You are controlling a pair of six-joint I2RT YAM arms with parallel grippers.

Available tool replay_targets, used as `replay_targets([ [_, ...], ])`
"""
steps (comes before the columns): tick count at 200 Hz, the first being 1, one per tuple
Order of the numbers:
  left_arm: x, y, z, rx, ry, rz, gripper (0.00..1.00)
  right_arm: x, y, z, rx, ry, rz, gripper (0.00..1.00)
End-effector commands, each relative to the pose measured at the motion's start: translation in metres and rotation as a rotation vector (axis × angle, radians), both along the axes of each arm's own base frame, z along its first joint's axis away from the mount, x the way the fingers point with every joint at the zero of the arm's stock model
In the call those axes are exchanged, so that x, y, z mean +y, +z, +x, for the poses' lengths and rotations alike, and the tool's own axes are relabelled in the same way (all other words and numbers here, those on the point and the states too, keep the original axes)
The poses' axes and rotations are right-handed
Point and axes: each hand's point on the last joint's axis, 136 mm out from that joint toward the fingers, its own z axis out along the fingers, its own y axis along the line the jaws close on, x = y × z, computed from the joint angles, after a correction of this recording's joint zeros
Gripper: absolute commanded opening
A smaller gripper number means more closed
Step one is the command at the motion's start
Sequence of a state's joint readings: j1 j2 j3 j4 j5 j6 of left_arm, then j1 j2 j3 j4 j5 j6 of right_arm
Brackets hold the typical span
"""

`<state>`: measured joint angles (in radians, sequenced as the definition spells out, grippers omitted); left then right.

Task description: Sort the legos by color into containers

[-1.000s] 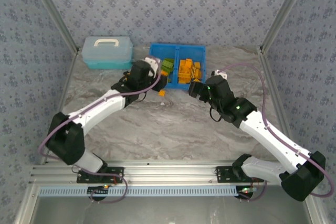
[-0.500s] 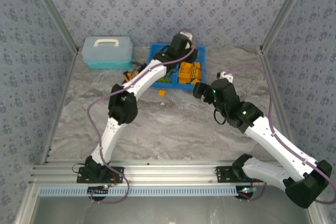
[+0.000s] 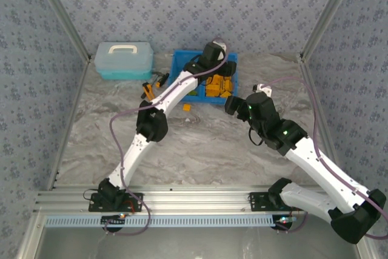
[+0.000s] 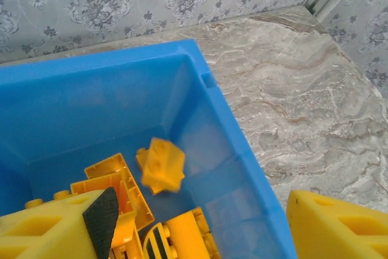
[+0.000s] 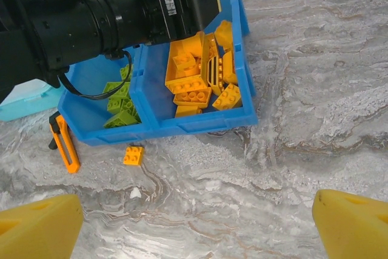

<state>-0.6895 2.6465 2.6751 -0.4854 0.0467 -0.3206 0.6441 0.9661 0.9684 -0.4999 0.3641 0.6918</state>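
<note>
The blue bin [image 3: 182, 54] stands at the back of the table. Its left compartment holds olive-green legos [image 5: 121, 104] and its right one holds orange legos [image 5: 200, 83]. My left gripper [image 4: 194, 235] hangs open over the right compartment, and a blurred orange lego [image 4: 160, 164] lies loose below it by the bin's wall [image 4: 200, 113]. One orange lego [image 5: 133, 155] rests on the table just before the bin's front wall [image 5: 200, 122]. My right gripper [image 5: 197, 228] is open and empty over the table in front of the bin, to the right of that brick.
A pale blue lidded case [image 3: 123, 60] sits left of the bin. A slim orange-and-black tool [image 5: 63, 144] lies at the bin's front left corner. The left arm [image 5: 109, 16] stretches across the bin. Bare marble lies right of the bin.
My left arm has swung from the bin's front left corner to above the right compartment, and an orange lego now lies loose there. My right arm has barely shifted.
</note>
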Motion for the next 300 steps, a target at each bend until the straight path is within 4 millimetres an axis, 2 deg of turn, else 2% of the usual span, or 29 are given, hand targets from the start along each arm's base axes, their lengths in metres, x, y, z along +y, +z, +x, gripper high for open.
replay_targets([
  [1,0.001,0.1,-0.033,-0.104,-0.081,-0.051,0.76,-0.009,0.006,-0.002,-0.011,-0.028,-0.012,1.0],
  [22,0.014,0.127,-0.065,-0.114,-0.101,-0.018,0.76,-0.008,0.005,-0.002,-0.01,-0.029,-0.01,1.0],
  [39,0.039,0.127,-0.091,-0.118,-0.072,0.013,0.76,-0.007,0.005,-0.001,-0.011,-0.029,-0.008,1.0],
  [50,0.063,0.128,-0.107,-0.116,-0.026,0.024,0.76,-0.006,0.004,0.0,-0.011,-0.028,-0.007,1.0],
  [52,0.069,0.119,-0.111,-0.1,-0.016,0.041,0.76,-0.006,0.004,0.0,-0.011,-0.027,-0.008,1.0],
  [67,0.105,0.098,-0.132,-0.059,0.063,0.086,0.76,-0.004,0.003,0.002,-0.011,-0.024,-0.004,1.0],
  [85,0.14,0.059,-0.158,0.009,0.123,0.135,0.76,0.0,0.003,0.006,-0.011,-0.015,0.004,1.0],
  [107,0.168,0.008,-0.184,0.092,0.153,0.199,0.75,0.008,0.001,0.011,-0.005,0.001,0.008,1.0],
  [126,0.18,-0.032,-0.198,0.152,0.149,0.25,0.75,0.012,-0.002,0.013,0.01,0.012,0.004,1.0],
  [152,0.184,-0.068,-0.193,0.181,0.156,0.286,0.75,0.015,-0.005,0.015,0.017,0.015,0.011,1.0],
  [188,0.175,-0.1,-0.167,0.216,0.149,0.281,0.74,0.016,-0.005,0.013,0.028,0.019,0.008,1.0],
  [237,0.182,-0.128,-0.139,0.173,0.188,0.331,0.74,0.009,-0.002,0.009,0.016,0.0,0.002,1.0],
  [300,0.18,-0.15,-0.126,0.166,0.204,0.352,0.66,0.011,0.001,0.011,0.013,0.007,-0.002,1.0],
])
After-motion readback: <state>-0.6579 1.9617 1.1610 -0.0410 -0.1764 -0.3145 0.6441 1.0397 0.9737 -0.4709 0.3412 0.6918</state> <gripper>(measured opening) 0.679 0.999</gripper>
